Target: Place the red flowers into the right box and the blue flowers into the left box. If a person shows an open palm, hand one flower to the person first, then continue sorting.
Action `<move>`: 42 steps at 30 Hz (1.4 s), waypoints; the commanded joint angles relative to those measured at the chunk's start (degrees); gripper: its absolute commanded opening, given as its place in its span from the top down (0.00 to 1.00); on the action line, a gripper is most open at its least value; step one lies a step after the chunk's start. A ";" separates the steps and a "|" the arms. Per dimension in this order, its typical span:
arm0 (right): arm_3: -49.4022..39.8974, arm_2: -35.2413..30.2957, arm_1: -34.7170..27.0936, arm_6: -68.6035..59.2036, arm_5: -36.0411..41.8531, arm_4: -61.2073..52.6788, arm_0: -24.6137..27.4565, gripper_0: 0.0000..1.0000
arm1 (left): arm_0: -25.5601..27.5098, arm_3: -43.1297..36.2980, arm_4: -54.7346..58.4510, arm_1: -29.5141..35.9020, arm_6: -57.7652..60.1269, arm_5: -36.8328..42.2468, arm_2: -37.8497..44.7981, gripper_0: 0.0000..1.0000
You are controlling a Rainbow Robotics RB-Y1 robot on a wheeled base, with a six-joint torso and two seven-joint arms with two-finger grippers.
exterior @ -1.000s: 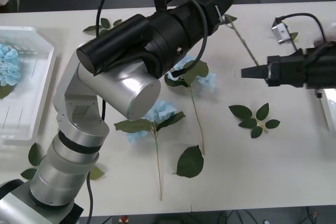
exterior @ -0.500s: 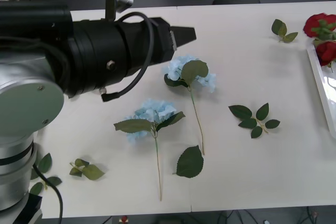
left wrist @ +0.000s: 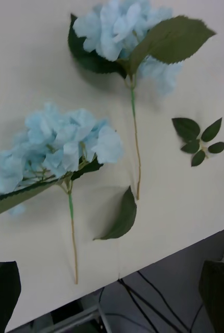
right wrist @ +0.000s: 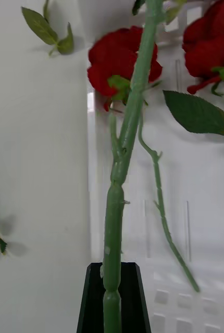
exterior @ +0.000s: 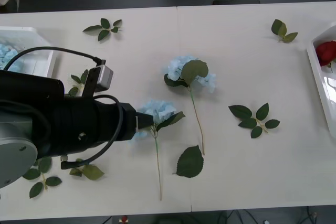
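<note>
The left arm (exterior: pixel 58 129) covers the left side of the nearer blue flower (exterior: pixel 157 111) and part of the table's middle-left area. The left box (exterior: pixel 31 51) and right box (exterior: pixel 323 85) are each cut by a picture edge, showing one corner or rim. A red flower (right wrist: pixel 123 62) stem covers the right gripper (right wrist: pixel 112 296), so its grip is unclear.

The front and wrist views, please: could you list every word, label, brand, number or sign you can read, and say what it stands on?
None: no readable text on the table, the blue flowers, the red flowers, the right box, the left box, the left gripper or the right gripper.
</note>
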 commanded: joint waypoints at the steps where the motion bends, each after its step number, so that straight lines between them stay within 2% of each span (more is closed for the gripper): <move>1: 1.24 0.29 1.72 -0.13 -4.50 5.15 -1.77 0.99 | 2.30 -0.93 -0.33 2.22 0.27 3.02 -3.90 0.00; 8: 2.12 0.73 6.82 -0.75 -13.03 10.16 -1.86 0.99 | 2.04 6.02 -3.84 1.35 -0.09 2.05 -8.47 0.00; 14: 1.59 2.57 7.79 -0.75 -19.79 15.08 -1.95 0.99 | 0.46 14.10 -10.26 0.20 -1.49 -4.45 -15.32 0.00; 15: 1.59 2.57 7.79 -0.66 -20.06 15.78 -1.95 0.93 | 0.11 15.42 -11.14 -0.15 -1.76 -5.51 -16.20 0.00; 19: 1.50 2.57 7.70 -0.31 -20.23 16.57 -2.13 0.58 | -2.18 20.25 -14.22 -2.08 -2.55 -7.97 -18.84 0.00; 21: 1.41 2.57 7.70 -0.13 -20.23 16.66 -2.13 0.45 | -3.50 23.07 -15.45 -3.31 -2.81 -9.02 -19.98 0.00; 24: 1.15 2.57 7.61 0.13 -19.97 16.57 -2.13 0.34 | -4.73 27.46 -15.97 -5.25 -2.99 -11.75 -20.95 0.00; 29: -0.35 2.14 6.65 0.13 -16.46 16.40 -2.30 0.19 | -6.05 32.03 -20.19 -7.36 -3.51 -15.79 -23.59 0.00; 31: -1.49 1.08 6.03 0.04 -13.03 15.87 -2.30 0.10 | -6.75 34.40 -21.51 -8.15 -3.69 -17.20 -24.38 0.00; 33: -2.89 -0.24 5.59 0.04 -9.78 15.61 -2.30 0.05 | -6.93 36.16 -22.30 -8.50 -3.95 -18.95 -24.90 0.00; 38: -8.52 -3.14 5.33 -0.40 -3.36 15.34 -2.30 0.01 | -7.28 39.94 -24.06 -9.29 -4.66 -23.00 -26.49 0.00; 42: -15.02 -3.75 5.15 -3.39 -1.16 15.26 -2.21 0.00 | -7.80 41.88 -25.11 -9.82 -5.18 -25.19 -27.19 0.00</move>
